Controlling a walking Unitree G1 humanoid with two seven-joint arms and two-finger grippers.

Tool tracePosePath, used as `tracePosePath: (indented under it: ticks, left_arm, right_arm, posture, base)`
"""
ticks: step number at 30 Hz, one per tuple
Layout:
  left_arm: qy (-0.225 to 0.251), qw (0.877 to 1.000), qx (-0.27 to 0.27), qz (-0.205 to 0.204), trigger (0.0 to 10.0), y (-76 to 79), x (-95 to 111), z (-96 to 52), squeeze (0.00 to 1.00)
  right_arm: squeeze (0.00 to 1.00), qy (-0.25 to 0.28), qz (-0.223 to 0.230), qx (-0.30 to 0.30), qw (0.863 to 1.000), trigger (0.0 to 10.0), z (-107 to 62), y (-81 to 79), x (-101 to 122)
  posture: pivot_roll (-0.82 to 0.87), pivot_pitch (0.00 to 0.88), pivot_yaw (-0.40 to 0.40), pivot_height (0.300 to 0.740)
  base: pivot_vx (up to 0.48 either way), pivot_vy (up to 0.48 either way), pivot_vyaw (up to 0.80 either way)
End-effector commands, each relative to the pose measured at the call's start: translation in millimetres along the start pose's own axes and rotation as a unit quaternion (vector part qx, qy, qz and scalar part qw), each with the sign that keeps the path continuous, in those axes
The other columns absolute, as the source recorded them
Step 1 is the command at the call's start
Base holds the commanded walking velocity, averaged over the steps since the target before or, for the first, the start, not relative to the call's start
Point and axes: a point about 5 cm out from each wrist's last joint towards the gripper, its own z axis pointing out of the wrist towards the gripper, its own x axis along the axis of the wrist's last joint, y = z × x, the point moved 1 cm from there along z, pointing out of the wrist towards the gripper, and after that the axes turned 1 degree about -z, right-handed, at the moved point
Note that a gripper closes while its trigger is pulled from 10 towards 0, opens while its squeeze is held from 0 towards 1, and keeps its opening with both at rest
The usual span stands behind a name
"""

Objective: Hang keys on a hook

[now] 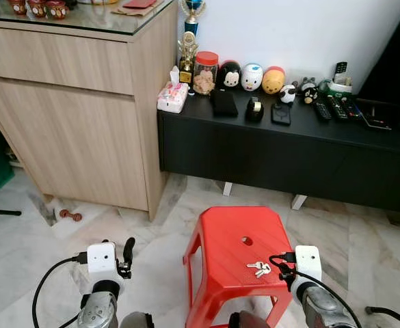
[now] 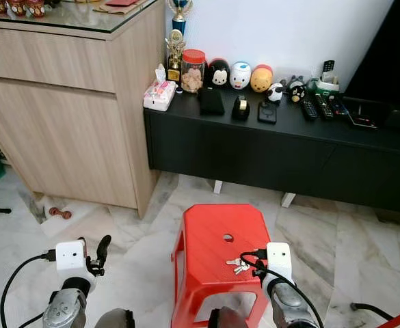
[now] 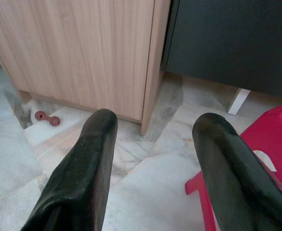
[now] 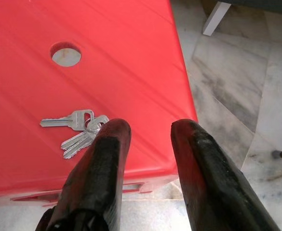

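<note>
Keys (image 4: 80,129) on stool (image 1: 227,236), just left of spread right end effector (image 4: 148,139); left end effector (image 3: 153,144) likewise spread, farther.

Open left pincer (image 3: 153,144) above marble floor (image 3: 150,183)

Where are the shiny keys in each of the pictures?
Left eye view: the keys lie on the red stool, near its front right edge, beside the right gripper.
Right eye view: same spot on the stool, just below its round hole.
Left wrist view: not in it.
Right wrist view: on the stool top, by a fingertip.
Shared landmark: the red stool.
</note>
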Motion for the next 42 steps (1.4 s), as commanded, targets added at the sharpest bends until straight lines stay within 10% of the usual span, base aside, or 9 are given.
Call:
tracePosePath:
  ticks: [1, 42]
  left_arm:
    - [0.003, 1.000, -0.003, -0.008, 10.0, 5.8, 3, 2.6, 0.00]
    - [0.005, 1.000, -0.002, -0.012, 10.0, 9.3, 6, 6.4, 0.00]
  right_arm:
    - [0.00, -0.008, 0.014, -0.002, 1.000, 10.0, -0.5, 0.7, -3]
    - [0.00, -0.031, 0.014, 0.008, 0.999, 10.0, -4.1, -5.7, -20]
  posture:
    - [0.04, 0.002, -0.132, 0.639]
    - [0.04, 0.020, -0.133, 0.639]
  base:
    - [0.000, 0.000, 0.00]
    - [0.049, -0.056, 0.07]
